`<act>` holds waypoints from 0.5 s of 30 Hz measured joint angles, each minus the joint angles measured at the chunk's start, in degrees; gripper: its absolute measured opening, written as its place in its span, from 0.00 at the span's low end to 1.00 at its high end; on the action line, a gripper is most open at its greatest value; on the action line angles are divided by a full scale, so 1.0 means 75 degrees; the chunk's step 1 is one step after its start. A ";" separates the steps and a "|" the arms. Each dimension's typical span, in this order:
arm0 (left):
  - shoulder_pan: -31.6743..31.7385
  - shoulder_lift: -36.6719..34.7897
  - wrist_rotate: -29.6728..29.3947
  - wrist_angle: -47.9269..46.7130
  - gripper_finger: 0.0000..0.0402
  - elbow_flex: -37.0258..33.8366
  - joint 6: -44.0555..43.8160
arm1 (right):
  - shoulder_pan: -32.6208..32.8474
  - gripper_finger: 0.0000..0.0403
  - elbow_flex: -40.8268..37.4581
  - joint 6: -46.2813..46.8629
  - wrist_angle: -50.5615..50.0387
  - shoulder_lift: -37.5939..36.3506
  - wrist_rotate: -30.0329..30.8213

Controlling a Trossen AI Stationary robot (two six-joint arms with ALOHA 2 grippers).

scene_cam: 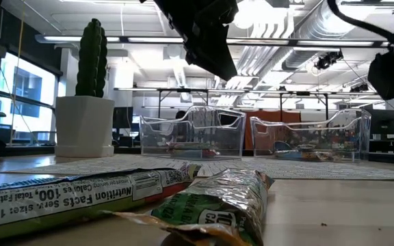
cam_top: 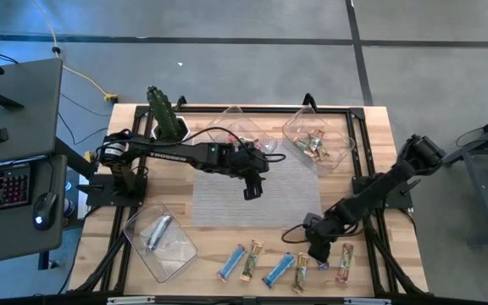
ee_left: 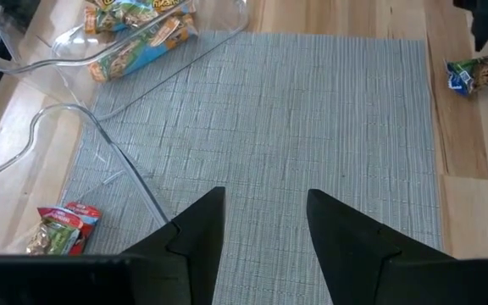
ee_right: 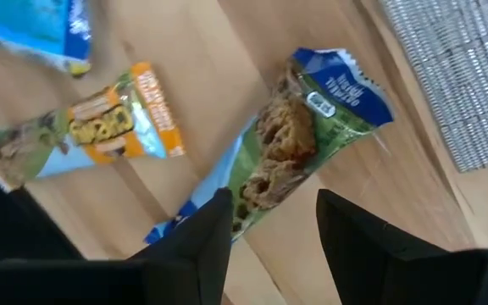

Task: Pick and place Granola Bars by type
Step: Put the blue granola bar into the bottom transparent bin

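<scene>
Several granola bars lie flat in a row on the wood near the table's front edge, among them a blue bar (cam_top: 231, 263), a green-gold bar (cam_top: 252, 259) and a red-tan bar (cam_top: 344, 263). My right gripper (cam_top: 318, 252) hangs open over this row. In the right wrist view its fingers stand on either side of the near end of a blue-and-green bar (ee_right: 299, 144), with an orange-and-green bar (ee_right: 108, 127) beside it. My left gripper (cam_top: 251, 191) is open above the grey mat (cam_top: 257, 199), with nothing between its fingers (ee_left: 206, 229).
A clear tray (cam_top: 316, 144) at the far right holds several bars. Another clear tray (cam_top: 244, 127) stands at the far middle, and a third (cam_top: 159, 243) at the near left holds a silver bar. A cactus in a white pot (scene_cam: 91, 102) stands at the far left.
</scene>
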 joint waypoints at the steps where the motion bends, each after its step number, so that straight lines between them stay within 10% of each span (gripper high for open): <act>1: 0.0000 0.0000 0.0000 0.0000 0.40 0.0000 0.0000 | 0.0000 0.39 0.0000 0.0114 -0.0002 0.0051 0.0035; 15: 0.0000 0.0000 -0.0164 -0.0225 0.40 0.0000 0.0002 | -0.0006 0.25 0.0030 0.0492 0.0119 0.0626 0.0114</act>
